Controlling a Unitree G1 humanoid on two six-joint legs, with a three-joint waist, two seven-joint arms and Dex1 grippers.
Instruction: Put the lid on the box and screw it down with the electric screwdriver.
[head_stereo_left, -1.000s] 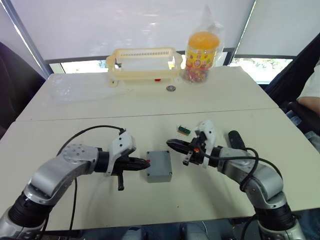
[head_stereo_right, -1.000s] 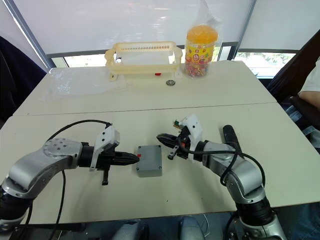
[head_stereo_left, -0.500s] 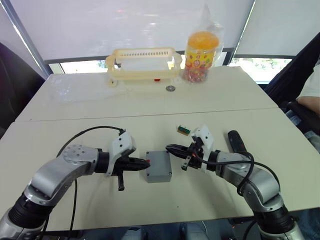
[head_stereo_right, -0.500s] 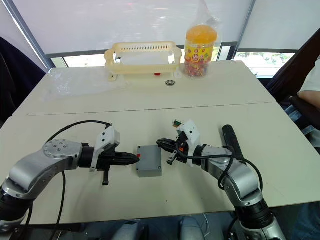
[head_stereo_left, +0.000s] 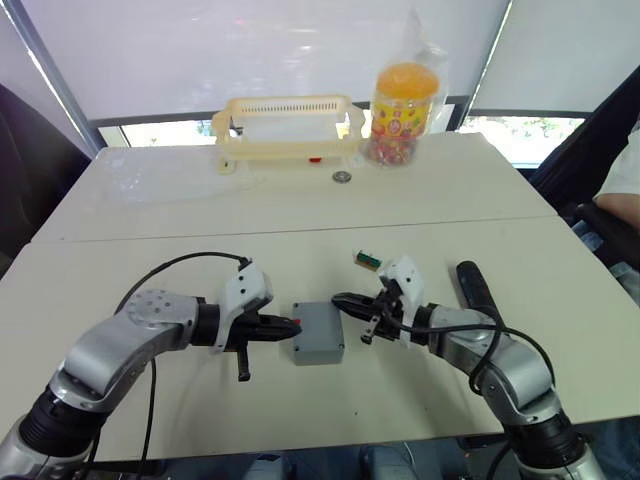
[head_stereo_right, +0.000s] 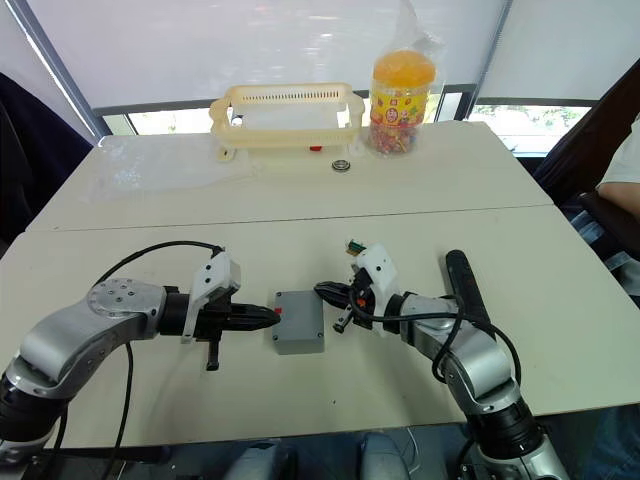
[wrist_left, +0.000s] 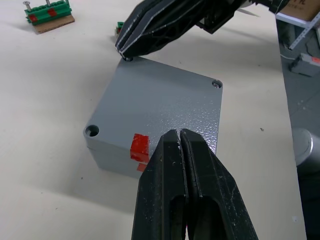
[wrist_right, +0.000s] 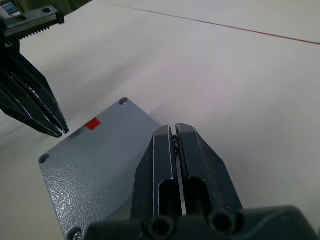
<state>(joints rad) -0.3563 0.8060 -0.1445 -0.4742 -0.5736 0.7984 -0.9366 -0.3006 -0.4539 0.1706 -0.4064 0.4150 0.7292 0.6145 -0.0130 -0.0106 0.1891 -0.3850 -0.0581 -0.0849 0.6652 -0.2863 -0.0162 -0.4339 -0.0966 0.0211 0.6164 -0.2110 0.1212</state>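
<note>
Showing two cream tabletops (head_stereo_left: 300, 215) butted edge to edge beneath a white window blind (head_stereo_left: 250, 50), and bearing, largest to smallest:

- standing at the far edge, a cream slotted plastic basket (head_stereo_left: 285, 125) and, just beside it, an orange-capped jar of sweets wrapped in a clear bag (head_stereo_left: 402, 100);
- lying on the near tabletop, outboard of the right arm and untouched, the long black pen-shaped electric screwdriver (head_stereo_left: 470, 285);
- resting between the two arms, the small grey square plastic box (head_stereo_left: 318, 340), already wearing the thin flat grey lid (wrist_left: 165, 100), seemingly flush, with open screw holes at its corners;
- lying well apart from the box on its far right, a small green-brown block (head_stereo_left: 367, 261); farther off, near the basket, a small metal ring (head_stereo_left: 342, 177).

Closing in on the box from both sides: the left gripper (head_stereo_left: 290, 325), fingers pressed together and holding nothing, tips sitting at the wall with the red mark (wrist_left: 140, 146); the right gripper (head_stereo_left: 340, 298), fingers likewise pressed together, tips poised over a far corner hole of the lid. Possibly pinching something tiny between the right fingers; likely a screw.

Judging the step in hand as setting a tiny screw into a corner hole of the lid before driving screws. Doing it well: bracing the red-marked wall with the left tips while lowering the screw into its hole and letting go with the right, keeping the pushes light so as not to slide the box, checking every corner hole for alignment, then reaching for the screwdriver.
</note>
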